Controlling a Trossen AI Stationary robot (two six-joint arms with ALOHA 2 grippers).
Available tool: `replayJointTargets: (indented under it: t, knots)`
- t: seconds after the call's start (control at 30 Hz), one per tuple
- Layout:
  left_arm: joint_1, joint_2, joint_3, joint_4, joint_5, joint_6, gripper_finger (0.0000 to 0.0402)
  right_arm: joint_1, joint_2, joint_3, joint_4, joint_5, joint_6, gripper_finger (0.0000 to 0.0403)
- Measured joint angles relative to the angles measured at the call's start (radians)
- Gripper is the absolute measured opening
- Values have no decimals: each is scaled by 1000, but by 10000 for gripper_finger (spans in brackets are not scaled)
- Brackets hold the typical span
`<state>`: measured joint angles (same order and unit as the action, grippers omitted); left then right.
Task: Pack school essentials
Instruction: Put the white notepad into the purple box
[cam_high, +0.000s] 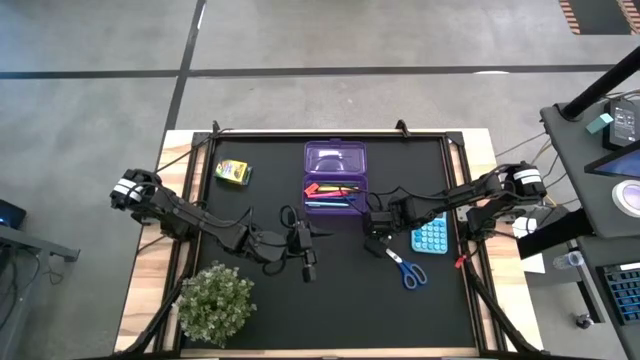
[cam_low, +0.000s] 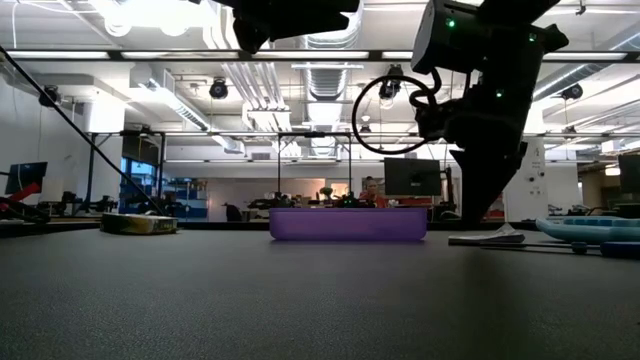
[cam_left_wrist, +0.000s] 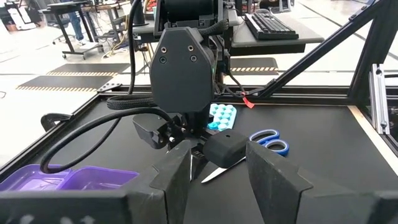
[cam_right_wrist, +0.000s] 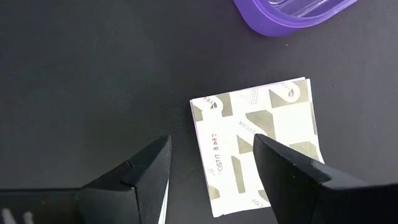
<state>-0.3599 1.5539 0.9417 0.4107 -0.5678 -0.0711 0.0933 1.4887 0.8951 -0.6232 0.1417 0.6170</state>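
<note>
- Jaws of the right gripper (cam_right_wrist: 211, 165) are standing apart, and we are seeing them poised over the white patterned square (cam_right_wrist: 258, 144), one finger at its edge and the other over its surface; nothing is caught between them.
- We are finding that square lying flat on the black table (cam_high: 270, 310), just beside the purple pencil case (cam_high: 334, 176), whose curved corner is showing in the right wrist view.
- In the high view we are seeing the right gripper (cam_high: 374, 240) sitting just below the case's lower right corner, with the arm stretching in from the right edge.
- We are seeing the left gripper (cam_left_wrist: 217, 165) hanging near the table's middle with its jaws parted and holding nothing, facing the right arm's wrist across a short gap.
- Pens and markers (cam_high: 334, 190) are lying inside the case's lower half, in red, yellow, green and blue; its upper half is lying open above.
- We are spotting the blue-handled scissors (cam_high: 405, 268) lying on the table below the right gripper, handles pointing away from the case.
- A blue dimpled tray (cam_high: 430, 236) is resting just above the scissors, near the right arm.
- The yellow-green crayon box (cam_high: 232, 172) is sitting well to the left of the case.
- A potted plant (cam_high: 215, 300) is standing at the table's lower left corner.
</note>
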Motion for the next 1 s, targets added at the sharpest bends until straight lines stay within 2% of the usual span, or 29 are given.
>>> replayJointTargets:
  t: [0.67, 1.0]
  knots:
    - [0, 0, 0, 0, 0, 0, 138, 0, 0, 0, 7, 19, 11, 219]
    - [0, 0, 0, 0, 1, 0, 138, 0, -10, 0, -86, 17, 1, 219]
